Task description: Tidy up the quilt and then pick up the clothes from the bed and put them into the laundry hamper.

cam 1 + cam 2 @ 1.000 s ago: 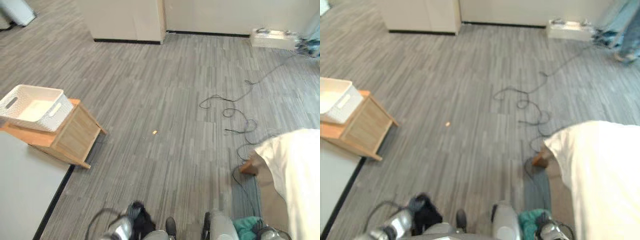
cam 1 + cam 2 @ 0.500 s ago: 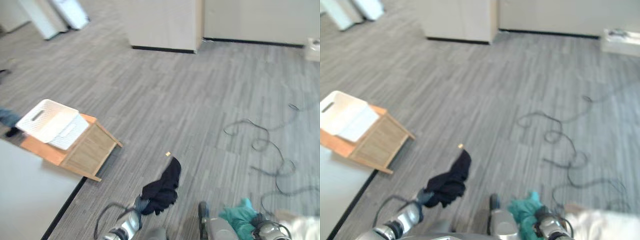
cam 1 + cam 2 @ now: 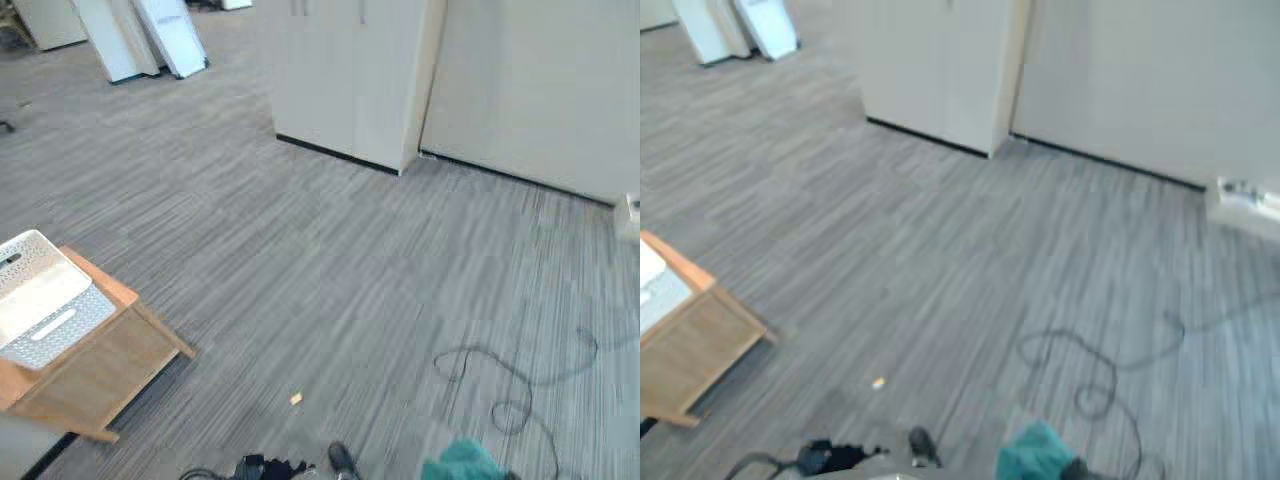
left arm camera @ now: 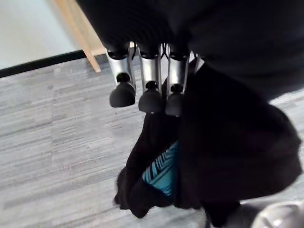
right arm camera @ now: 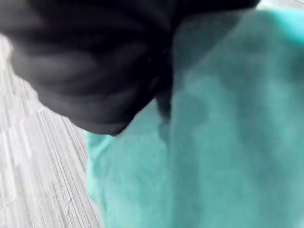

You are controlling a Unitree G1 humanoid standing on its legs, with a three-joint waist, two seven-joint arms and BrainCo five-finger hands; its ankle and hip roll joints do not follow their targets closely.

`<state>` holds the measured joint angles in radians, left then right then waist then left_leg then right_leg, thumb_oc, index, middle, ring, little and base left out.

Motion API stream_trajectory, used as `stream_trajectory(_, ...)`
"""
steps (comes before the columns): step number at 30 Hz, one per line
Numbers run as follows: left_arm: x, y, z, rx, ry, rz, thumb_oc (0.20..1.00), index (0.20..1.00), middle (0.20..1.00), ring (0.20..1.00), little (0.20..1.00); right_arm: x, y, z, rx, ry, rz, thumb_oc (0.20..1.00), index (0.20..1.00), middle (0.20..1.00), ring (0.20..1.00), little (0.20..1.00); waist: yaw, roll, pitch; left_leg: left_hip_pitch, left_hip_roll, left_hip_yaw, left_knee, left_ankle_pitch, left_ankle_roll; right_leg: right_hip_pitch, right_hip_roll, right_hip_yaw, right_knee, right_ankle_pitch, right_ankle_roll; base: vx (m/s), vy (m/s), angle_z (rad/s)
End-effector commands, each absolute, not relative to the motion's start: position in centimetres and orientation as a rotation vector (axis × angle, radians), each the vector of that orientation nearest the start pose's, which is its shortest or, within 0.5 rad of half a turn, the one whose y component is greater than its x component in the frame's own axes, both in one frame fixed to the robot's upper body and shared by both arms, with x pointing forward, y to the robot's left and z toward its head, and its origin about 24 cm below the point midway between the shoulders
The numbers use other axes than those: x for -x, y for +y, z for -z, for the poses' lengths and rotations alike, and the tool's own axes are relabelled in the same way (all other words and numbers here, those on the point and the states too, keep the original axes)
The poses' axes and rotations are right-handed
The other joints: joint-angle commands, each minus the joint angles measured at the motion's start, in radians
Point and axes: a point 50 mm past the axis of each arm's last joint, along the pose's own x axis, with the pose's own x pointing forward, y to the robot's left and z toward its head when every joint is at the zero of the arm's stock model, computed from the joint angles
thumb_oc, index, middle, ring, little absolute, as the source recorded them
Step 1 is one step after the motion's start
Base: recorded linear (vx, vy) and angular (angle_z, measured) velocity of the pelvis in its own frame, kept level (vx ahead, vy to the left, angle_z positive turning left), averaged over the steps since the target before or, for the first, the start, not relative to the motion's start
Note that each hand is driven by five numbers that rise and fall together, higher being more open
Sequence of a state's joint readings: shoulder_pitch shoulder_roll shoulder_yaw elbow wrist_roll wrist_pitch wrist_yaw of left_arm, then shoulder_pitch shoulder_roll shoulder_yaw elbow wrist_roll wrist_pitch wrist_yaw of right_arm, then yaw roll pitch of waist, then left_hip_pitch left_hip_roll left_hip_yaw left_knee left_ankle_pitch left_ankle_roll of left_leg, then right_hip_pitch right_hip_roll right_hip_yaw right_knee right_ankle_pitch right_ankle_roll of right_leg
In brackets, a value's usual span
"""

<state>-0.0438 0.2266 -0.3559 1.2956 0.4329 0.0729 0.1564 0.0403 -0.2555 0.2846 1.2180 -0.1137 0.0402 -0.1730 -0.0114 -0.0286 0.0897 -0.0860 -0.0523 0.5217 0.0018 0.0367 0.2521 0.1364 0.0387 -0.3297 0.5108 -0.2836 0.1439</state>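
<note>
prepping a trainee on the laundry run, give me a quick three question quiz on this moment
1. True or false: the white hamper sits directly on the floor.
2. What colour is the cloth at the right hand? A teal, B red, C white.
3. Fill in: the garment hanging from the left hand is mostly ____.

Key: 1 false, it sits on a wooden stand. 2 A. 3 black.

You see: matt grey striped carpet floor (image 3: pixel 330 260) | white perforated plastic basket (image 3: pixel 40 310) | bare light-wood table (image 3: pixel 95 375) | soft teal cloth garment (image 5: pixel 213 142) | black cloth garment (image 4: pixel 228 152)
</note>
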Motion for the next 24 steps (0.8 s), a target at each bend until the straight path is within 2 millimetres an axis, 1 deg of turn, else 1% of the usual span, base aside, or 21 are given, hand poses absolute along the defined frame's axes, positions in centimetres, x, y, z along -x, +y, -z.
stream_trajectory(1, -11.7, 23.6, 15.5, -0.934, 1.165, 0.209, 0.2, 0.2, 0.2, 0.2, 0.2, -13.1, -25.7, 14.3, 0.582, 1.114, 0.13, 0.2, 0.2, 0.2, 0.2, 0.2, 0.042, -0.004, 0.108, 0.11, 0.028, -0.09, -0.078, -0.052, -0.189, -0.042, -0.25, 0.169, 0.077, 0.401, 0.108, 0.66, 0.304, 1.38)
stream_trajectory(2, -12.4, 23.8, 15.2, -0.945, 1.146, 0.199, 0.2, 0.2, 0.2, 0.2, 0.2, -13.6, -25.7, 14.1, 0.569, 1.097, 0.137, 0.2, 0.2, 0.2, 0.2, 0.2, 0.03, 0.018, 0.124, 0.136, 0.052, -0.113, -0.089, -0.048, -0.184, -0.122, -0.222, 0.185, 0.145, 0.379, 0.08, 0.43, 0.16, 2.04)
stream_trajectory(3, -13.3, 23.8, 14.9, -0.963, 1.114, 0.201, 0.2, 0.2, 0.2, 0.2, 0.2, -13.7, -25.7, 14.1, 0.554, 1.089, 0.151, 0.2, 0.2, 0.2, 0.2, 0.2, 0.016, 0.026, 0.138, 0.155, 0.058, -0.152, -0.089, -0.06, -0.188, -0.19, -0.196, 0.203, 0.177, 0.335, 0.061, 0.41, 0.068, 2.3)
stream_trajectory(4, -14.5, 23.6, 14.5, -0.988, 1.071, 0.214, 0.2, 0.2, 0.2, 0.2, 0.2, -13.7, -25.7, 14.1, 0.541, 1.088, 0.158, 0.2, 0.2, 0.2, 0.2, 0.2, -0.004, 0.03, 0.151, 0.192, 0.058, -0.195, -0.089, -0.078, -0.196, -0.244, -0.176, 0.212, 0.164, 0.287, 0.044, 0.47, 0.028, 2.2)
stream_trajectory(6, -16.2, 23.1, 13.9, -1.012, 1.005, 0.223, 0.2, 0.2, 0.2, 0.2, 0.2, -13.2, -26.1, 14.1, 0.531, 1.095, 0.176, 0.2, 0.2, 0.2, 0.2, 0.2, -0.034, 0.032, 0.169, 0.243, 0.054, -0.276, -0.089, -0.105, -0.212, -0.297, -0.15, 0.228, 0.036, 0.234, 0.022, 0.53, -0.077, 1.71)
stream_trajectory(7, -17.0, 22.7, 13.7, -1.015, 0.973, 0.229, 0.2, 0.2, 0.2, 0.2, 0.2, -13.1, -26.2, 14.1, 0.528, 1.097, 0.183, 0.2, 0.2, 0.2, 0.2, 0.2, -0.052, 0.032, 0.172, 0.266, 0.052, -0.324, -0.089, -0.123, -0.222, -0.3, -0.138, 0.239, -0.083, 0.226, 0.017, 0.66, -0.166, 2.03)
stream_trajectory(8, -17.6, 22.4, 13.5, -1.02, 0.947, 0.233, 0.2, 0.2, 0.2, 0.2, 0.2, -12.9, -26.5, 14.1, 0.531, 1.108, 0.195, 0.2, 0.2, 0.2, 0.2, 0.2, -0.068, 0.024, 0.175, 0.298, 0.046, -0.369, -0.089, -0.149, -0.236, -0.306, -0.134, 0.266, -0.265, 0.245, 0.022, 0.63, -0.198, 2.18)
stream_trajectory(9, -18.1, 22.1, 13.2, -1.032, 0.922, 0.243, 0.2, 0.2, 0.2, 0.2, 0.2, -12.4, -26.7, 14.2, 0.527, 1.126, 0.207, 0.2, 0.2, 0.2, 0.2, 0.2, -0.077, 0.018, 0.177, 0.317, 0.046, -0.4, -0.089, -0.168, -0.251, -0.295, -0.143, 0.283, -0.396, 0.27, 0.036, 0.61, -0.216, 1.69)
stream_trajectory(11, -18.4, 21.9, 13.2, -1.033, 0.913, 0.244, 0.2, 0.2, 0.2, 0.2, 0.2, -12.0, -26.8, 14.4, 0.528, 1.15, 0.213, 0.2, 0.2, 0.2, 0.2, 0.2, -0.09, 0.009, 0.176, 0.359, 0.05, -0.441, -0.089, -0.208, -0.272, -0.341, -0.145, 0.309, -0.531, 0.338, 0.071, 0.61, -0.229, 1.53)
stream_trajectory(13, -17.3, 22.0, 13.7, -1.024, 0.95, 0.248, 0.2, 0.2, 0.2, 0.2, 0.2, -11.7, -26.8, 14.5, 0.539, 1.167, 0.199, 0.2, 0.2, 0.2, 0.2, 0.2, -0.109, 0.024, 0.172, 0.427, 0.074, -0.485, -0.089, -0.251, -0.286, -0.37, -0.136, 0.281, -0.534, 0.358, 0.086, 0.69, -0.212, 1.42)
stream_trajectory(14, -16.6, 22.2, 14.0, -1.013, 0.977, 0.249, 0.2, 0.2, 0.2, 0.2, 0.2, -11.4, -26.9, 14.5, 0.541, 1.171, 0.197, 0.2, 0.2, 0.2, 0.2, 0.2, -0.114, 0.03, 0.167, 0.458, 0.083, -0.505, -0.083, -0.249, -0.289, -0.368, -0.132, 0.289, -0.504, 0.356, 0.081, 0.67, -0.234, 1.29)
stream_trajectory(15, -15.7, 22.5, 14.3, -1.022, 1.009, 0.258, 0.2, 0.2, 0.2, 0.2, 0.2, -11.4, -27.1, 14.5, 0.547, 1.174, 0.19, 0.2, 0.2, 0.2, 0.2, 0.2, -0.116, 0.035, 0.16, 0.454, 0.095, -0.533, -0.016, -0.243, -0.293, -0.36, -0.121, 0.312, -0.466, 0.354, 0.063, 0.64, -0.266, 1.07)
stream_trajectory(16, -14.9, 22.5, 14.6, -1.011, 1.038, 0.263, 0.2, 0.2, 0.2, 0.2, 0.2, -11.6, -27.3, 14.4, 0.551, 1.17, 0.188, 0.2, 0.2, 0.2, 0.2, 0.2, -0.112, 0.046, 0.157, 0.426, 0.11, -0.542, 0.075, -0.208, -0.3, -0.341, -0.1, 0.332, -0.442, 0.346, 0.042, 0.6, -0.308, 1.09)
stream_trajectory(17, -14.1, 22.7, 14.9, -0.996, 1.072, 0.258, 0.2, 0.2, 0.2, 0.2, 0.2, -11.8, -27.2, 14.3, 0.56, 1.162, 0.17, 0.2, 0.2, 0.2, 0.2, 0.2, -0.106, 0.05, 0.154, 0.374, 0.118, -0.539, 0.213, -0.14, -0.313, -0.317, -0.095, 0.333, -0.434, 0.335, 0.018, 0.53, -0.306, 0.72)
stream_trajectory(18, -13.3, 23.0, 15.2, -0.987, 1.108, 0.254, 0.2, 0.2, 0.2, 0.2, 0.2, -12.1, -27.1, 14.2, 0.571, 1.152, 0.158, 0.2, 0.2, 0.2, 0.2, 0.2, -0.091, 0.05, 0.163, 0.294, 0.131, -0.531, 0.38, -0.058, -0.319, -0.281, -0.099, 0.313, -0.438, 0.318, -0.012, 0.46, -0.357, 0.62)
stream_trajectory(19, -12.9, 23.2, 15.2, -0.962, 1.125, 0.232, 0.2, 0.2, 0.2, 0.2, 0.2, -12.7, -27.5, 13.9, 0.584, 1.128, 0.173, 0.2, 0.2, 0.2, 0.2, 0.2, -0.068, 0.042, 0.194, 0.189, 0.14, -0.522, 0.588, 0.036, -0.331, -0.232, -0.107, 0.285, -0.441, 0.299, -0.046, 0.42, -0.369, 0.44)
stream_trajectory(20, -12.8, 23.4, 15.2, -0.96, 1.127, 0.215, 0.2, 0.2, 0.2, 0.2, 0.2, -13.3, -27.5, 13.7, 0.589, 1.109, 0.166, 0.2, 0.2, 0.2, 0.2, 0.2, -0.055, 0.026, 0.195, 0.131, 0.153, -0.49, 0.667, 0.039, -0.309, -0.198, -0.111, 0.274, -0.456, 0.282, -0.067, 0.42, -0.376, 0.4)
stream_trajectory(21, -12.8, 23.6, 15.1, -0.948, 1.124, 0.19, 0.2, 0.2, 0.2, 0.2, 0.2, -14.0, -27.7, 13.3, 0.604, 1.086, 0.168, 0.2, 0.2, 0.2, 0.2, 0.2, -0.033, 0.013, 0.215, 0.067, 0.166, -0.457, 0.765, 0.023, -0.308, -0.144, -0.114, 0.267, -0.48, 0.259, -0.081, 0.3, -0.237, 0.26)
stream_trajectory(22, -12.9, 23.6, 15.1, -0.949, 1.124, 0.189, 0.2, 0.2, 0.2, 0.2, 0.2, -14.0, -27.7, 13.3, 0.604, 1.086, 0.167, 0.2, 0.2, 0.2, 0.2, 0.2, -0.035, 0.011, 0.213, 0.062, 0.163, -0.459, 0.766, 0.026, -0.308, -0.146, -0.116, 0.266, -0.481, 0.262, -0.081, 0.51, -0.246, 0.08)
stream_trajectory(23, -13.0, 23.3, 15.1, -0.926, 1.117, 0.176, 0.2, 0.2, 0.2, 0.2, 0.2, -14.7, -27.9, 13.0, 0.629, 1.073, 0.158, 0.2, 0.2, 0.2, 0.2, 0.2, -0.002, -0.002, 0.223, -0.037, 0.192, -0.364, 0.748, -0.01, -0.307, -0.062, -0.126, 0.237, -0.517, 0.222, -0.089, 0.57, -0.151, 0.29)
stream_trajectory(24, -12.9, 23.1, 15.2, -0.908, 1.115, 0.173, 0.2, 0.2, 0.2, 0.2, 0.2, -14.9, -28.1, 12.8, 0.643, 1.065, 0.154, 0.2, 0.2, 0.2, 0.2, 0.2, 0.016, -0.003, 0.222, -0.079, 0.185, -0.329, 0.688, -0.023, -0.312, -0.017, -0.128, 0.228, -0.541, 0.207, -0.086, 0.79, -0.14, 0.41)
